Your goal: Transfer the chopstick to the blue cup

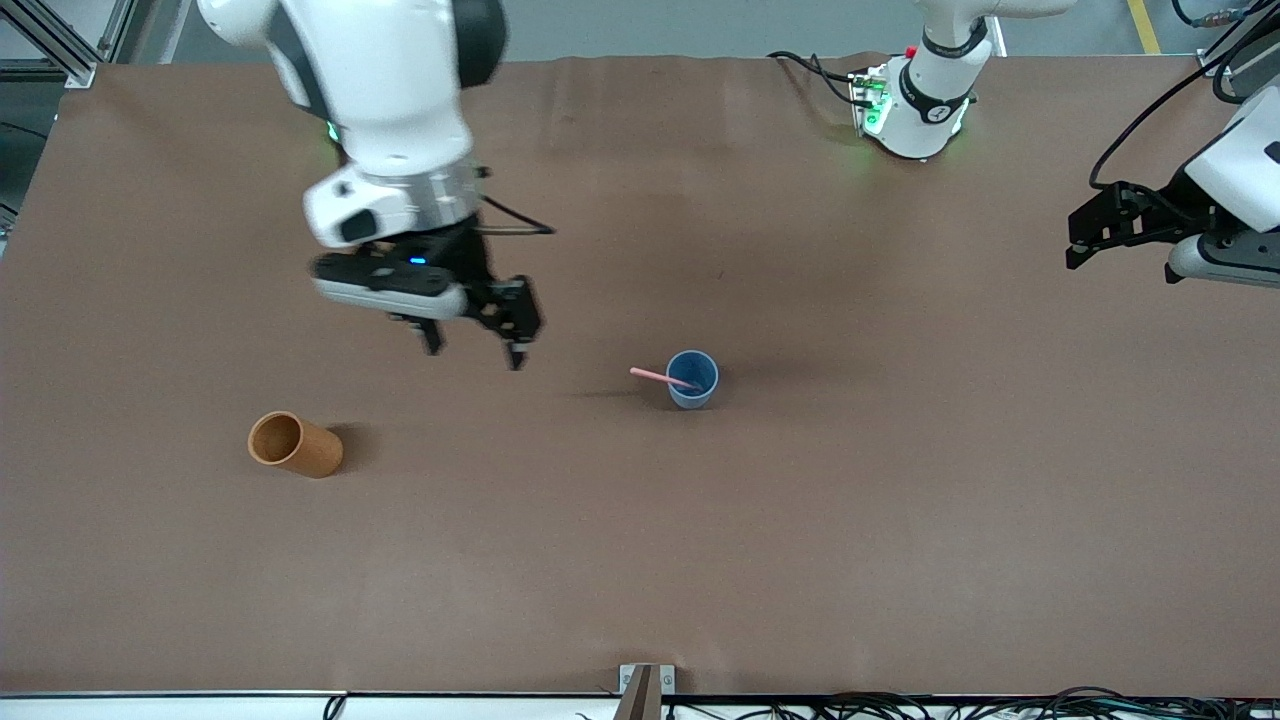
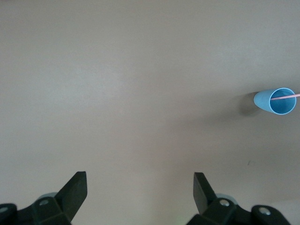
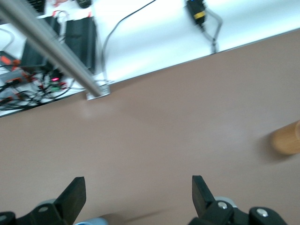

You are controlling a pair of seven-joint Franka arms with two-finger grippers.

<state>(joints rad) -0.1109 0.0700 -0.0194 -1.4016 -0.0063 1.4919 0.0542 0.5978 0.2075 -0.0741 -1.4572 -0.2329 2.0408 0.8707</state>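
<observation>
The blue cup (image 1: 692,378) stands upright near the middle of the table. A pale-pink chopstick (image 1: 660,376) leans in it, its free end sticking out over the rim toward the right arm's end. The left wrist view shows the cup (image 2: 275,101) with the chopstick (image 2: 286,97) across its mouth. My right gripper (image 1: 475,345) is open and empty, up over the table between the orange-brown cup and the blue cup. My left gripper (image 1: 1078,240) is open and empty, waiting over the left arm's end of the table. The blue cup's rim (image 3: 91,221) barely shows in the right wrist view.
An orange-brown cup (image 1: 294,444) stands upright toward the right arm's end, nearer the front camera than the right gripper; it also shows in the right wrist view (image 3: 287,138). The left arm's base (image 1: 915,105) stands at the table's back edge.
</observation>
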